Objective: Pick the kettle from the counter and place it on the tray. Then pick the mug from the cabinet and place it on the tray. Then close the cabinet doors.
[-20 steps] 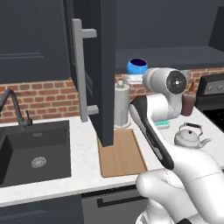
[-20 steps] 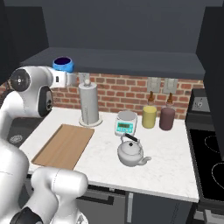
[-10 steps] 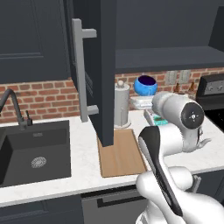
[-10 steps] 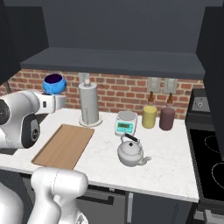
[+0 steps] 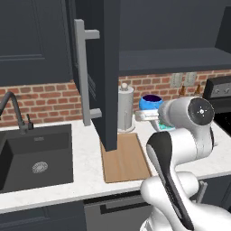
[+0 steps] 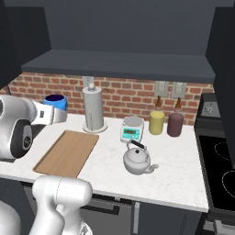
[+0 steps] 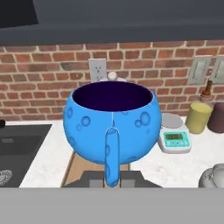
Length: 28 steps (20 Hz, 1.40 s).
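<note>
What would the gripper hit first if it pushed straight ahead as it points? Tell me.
Holding the mug, the gripper points toward the brick wall. The paper-towel holder probably comes first; depth is unclear.

A bright blue mug (image 7: 111, 127) dotted with darker blue spots is showing a dark purple inside, while a silver-grey kettle (image 6: 137, 160) is gleaming on the white, grey-veined counter (image 6: 179, 170) beside a light-brown wooden tray (image 6: 68, 152) and red brick wall (image 6: 124, 96).

The squat silver-grey metal kettle (image 7: 214, 176) is cut off by the hand view's edge. The flat light-brown wooden tray (image 7: 81, 166) is largely hidden behind the bright blue round mug (image 7: 111, 123).
</note>
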Motion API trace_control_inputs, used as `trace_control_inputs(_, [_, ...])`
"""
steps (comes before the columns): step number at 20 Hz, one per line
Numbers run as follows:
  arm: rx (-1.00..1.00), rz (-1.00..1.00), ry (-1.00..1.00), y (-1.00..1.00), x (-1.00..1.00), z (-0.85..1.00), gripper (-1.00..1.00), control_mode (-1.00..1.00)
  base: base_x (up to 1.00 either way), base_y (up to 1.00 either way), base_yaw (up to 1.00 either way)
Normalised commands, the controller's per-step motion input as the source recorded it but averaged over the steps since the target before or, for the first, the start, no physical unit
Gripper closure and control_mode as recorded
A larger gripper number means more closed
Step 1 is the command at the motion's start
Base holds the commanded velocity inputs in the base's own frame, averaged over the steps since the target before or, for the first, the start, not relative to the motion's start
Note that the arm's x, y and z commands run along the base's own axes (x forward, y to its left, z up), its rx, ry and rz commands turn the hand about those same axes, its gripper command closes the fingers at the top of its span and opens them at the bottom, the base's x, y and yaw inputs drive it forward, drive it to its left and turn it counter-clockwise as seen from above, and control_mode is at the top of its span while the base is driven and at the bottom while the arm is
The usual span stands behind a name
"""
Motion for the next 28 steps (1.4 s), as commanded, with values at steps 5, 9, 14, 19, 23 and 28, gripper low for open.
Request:
trace_control_inputs(5, [0.0,0.14,0.14,-0.01,0.0,-0.65,1.0,-1.0,0.0,0.0,0.0])
trace_control_inputs(9, [0.0,0.28,0.03,-0.12,0.04,-0.64,1.0,-1.0,0.0,0.0,0.0])
trace_control_inputs(14, [0.0,0.36,0.0,0.0,0.24,-0.53,1.0,-1.0,0.0,0.0,0.0])
trace_control_inputs(19, [-0.02,0.31,0.02,0.02,0.43,-0.47,1.0,-1.0,0.0,0.0,0.0])
trace_control_inputs(23, [-0.09,0.23,0.03,0.1,0.51,-0.53,1.0,-1.0,0.0,0.0,0.0])
trace_control_inputs(28, [-0.07,0.2,0.0,0.01,0.47,-0.58,1.0,-1.0,0.0,0.0,0.0])
